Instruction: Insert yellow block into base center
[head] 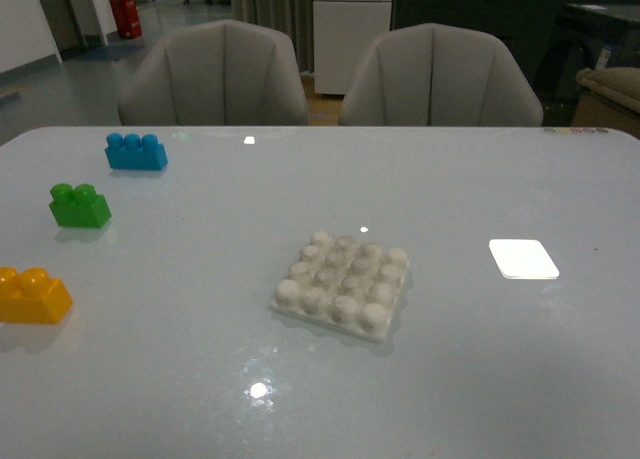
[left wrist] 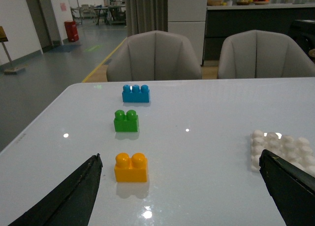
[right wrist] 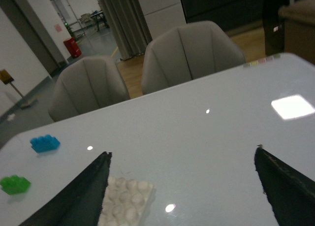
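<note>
Yellow block (head: 33,295) is sat near the table's (head: 480,379) left edge, nearest the robot in a row of 3 bricks and well apart from the base (head: 343,284) at mid-table. Nothing is grasped: left gripper (left wrist: 179,157) is spread wide and empty, and right gripper (right wrist: 182,152) is likewise released.

Step in hand is judged to be the left-arm approach. Block should be pinched on its flat sides below the 2 studs and kept upright, with the green brick (head: 80,206) behind it avoided. Base is turned relative to the table edge, so block yaw should be matched to the stud grid before pressing onto the centre studs. Base may slide, so bracing with the right gripper is worth considering.

Neither arm is shown in the front view, but the full 4x4 grid and base rotation are. Block is seen ahead of the open fingers only in the left wrist view, where the base is partly hidden. No yellow block is seen in the right wrist view.
</note>
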